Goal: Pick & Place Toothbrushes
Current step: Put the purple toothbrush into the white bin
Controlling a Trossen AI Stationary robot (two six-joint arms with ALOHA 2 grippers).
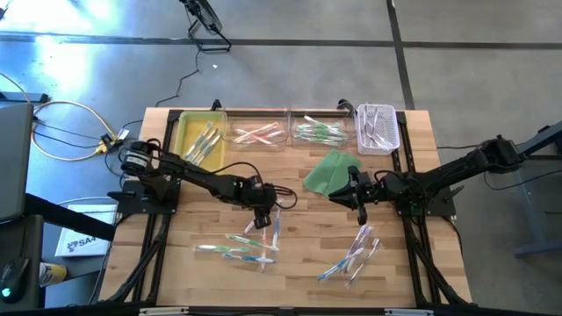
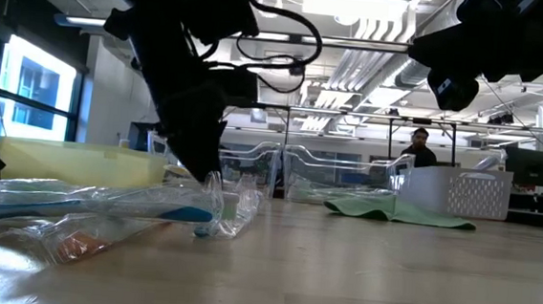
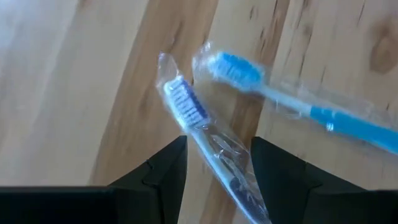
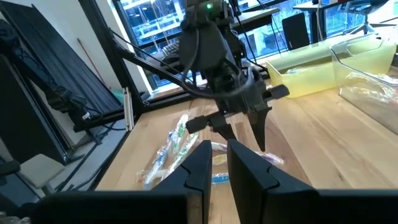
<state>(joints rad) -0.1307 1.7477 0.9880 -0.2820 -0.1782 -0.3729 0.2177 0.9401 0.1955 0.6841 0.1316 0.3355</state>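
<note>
Left gripper (image 1: 264,219) low over table (image 1: 307,263), fingers (image 3: 163,171) spread on either side of wrapped toothbrush with blue-white bristles (image 3: 186,109), not clamped on it; second, blue toothbrush (image 3: 298,106) just beside. Right gripper (image 1: 361,213) raised above table near green cloth (image 1: 329,172), fingers nearly together, grasping nothing. Loose toothbrushes in two clusters on table: front left (image 1: 241,250), front right (image 1: 356,254). More in yellow bin (image 1: 200,140), two clear bins (image 1: 259,133), white basket (image 1: 378,129) along far edge
</note>
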